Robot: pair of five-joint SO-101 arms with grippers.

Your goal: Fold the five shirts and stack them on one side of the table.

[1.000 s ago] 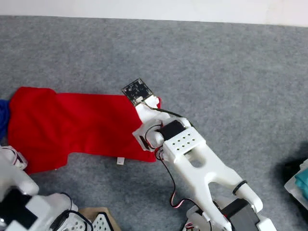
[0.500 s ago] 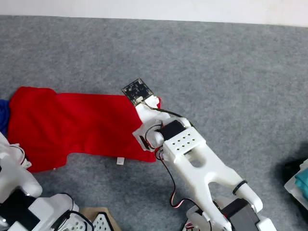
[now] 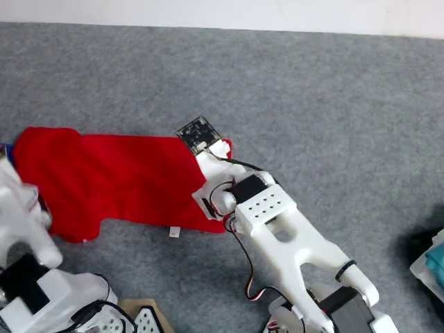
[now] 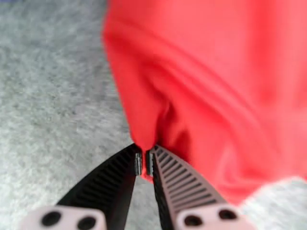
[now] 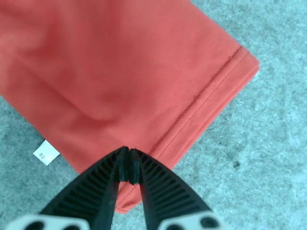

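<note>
The red shirt [image 3: 118, 180] lies spread at the left centre of the high view, on the grey table [image 3: 333, 104]. The left gripper [image 4: 144, 163] pinches a raised fold at the shirt's lower-left edge. The right gripper [image 5: 128, 166] is closed above the right hem, with no cloth between its jaws.

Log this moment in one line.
left hand: shut on red shirt edge | right hand: shut above its hem | red shirt: mostly spread on grey table
</note>
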